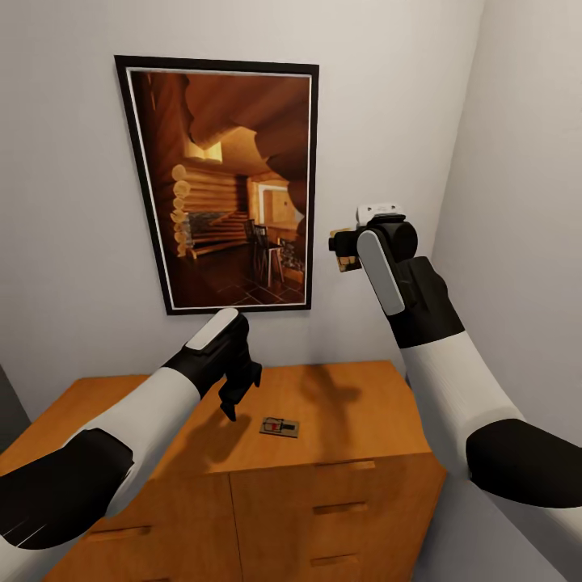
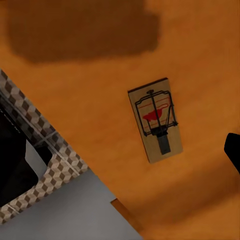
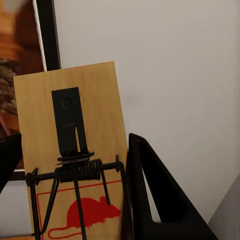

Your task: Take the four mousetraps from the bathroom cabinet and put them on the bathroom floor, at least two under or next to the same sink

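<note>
An orange-brown wooden cabinet [image 1: 347, 477] with closed drawer fronts is seen from above, set against a pale wall [image 1: 73, 242] on which a dark-framed log-cabin picture [image 1: 222, 182] hangs. What the drawers hold cannot be seen. One mousetrap [image 1: 280, 427] lies flat on the cabinet top, near its front edge. The left gripper [image 1: 234, 396] is held just above the top, close beside this trap and apart from it; whether its fingers are apart or together cannot be told. In the left wrist view the trap [image 2: 155, 119] is shown with its long axis running roughly across the cabinet top, and patterned bathroom floor [image 2: 47, 172] is seen past the cabinet's edge. A second mousetrap [image 3: 70, 150] is clamped in the right gripper [image 1: 349, 250], raised in front of the wall beside the picture. This board is held upright, its long axis vertical.
</note>
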Robot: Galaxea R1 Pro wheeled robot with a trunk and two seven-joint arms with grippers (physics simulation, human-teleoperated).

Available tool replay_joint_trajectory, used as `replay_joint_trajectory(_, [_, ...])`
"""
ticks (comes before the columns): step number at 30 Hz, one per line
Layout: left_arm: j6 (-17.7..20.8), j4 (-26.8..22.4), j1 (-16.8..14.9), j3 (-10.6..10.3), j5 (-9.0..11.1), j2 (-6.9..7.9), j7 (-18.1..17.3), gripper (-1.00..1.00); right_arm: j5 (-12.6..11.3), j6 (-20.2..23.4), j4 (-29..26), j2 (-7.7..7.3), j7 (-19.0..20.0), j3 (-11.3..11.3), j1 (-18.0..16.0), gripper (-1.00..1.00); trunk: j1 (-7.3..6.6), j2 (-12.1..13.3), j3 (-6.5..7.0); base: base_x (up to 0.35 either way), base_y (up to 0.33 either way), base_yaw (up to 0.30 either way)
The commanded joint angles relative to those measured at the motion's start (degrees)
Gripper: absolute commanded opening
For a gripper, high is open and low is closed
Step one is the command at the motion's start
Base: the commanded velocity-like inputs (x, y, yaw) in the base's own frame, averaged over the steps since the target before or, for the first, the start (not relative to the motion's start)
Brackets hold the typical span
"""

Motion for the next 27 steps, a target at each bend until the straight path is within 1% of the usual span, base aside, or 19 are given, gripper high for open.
replay_joint_trajectory(1, [0.5,0.0,-0.1,-0.3,0.2,0.04,0.1,1.0,-0.7,0.1,0.0,-0.01,-0.7,0.1,-0.1,-1.0,0.01,-0.1,-0.09,0.0,0.0,0.0])
replay_joint_trajectory(11, [0.6,0.4,-0.1,-0.3,0.5,-0.03,-3.6,1.0,-0.7,0.1,0.0,-0.08,-0.7,0.1,-0.1,-1.0,0.01,-0.1,-0.09,0.013,0.0,0.0])
replay_joint_trajectory(27, [0.4,0.4,-0.1,-0.3,0.5,0.0,-3.7,1.0,-0.7,0.1,0.0,-0.08,-0.7,0.1,-0.1,-1.0,0.01,-0.1,-0.09,0.046,0.0,0.0])
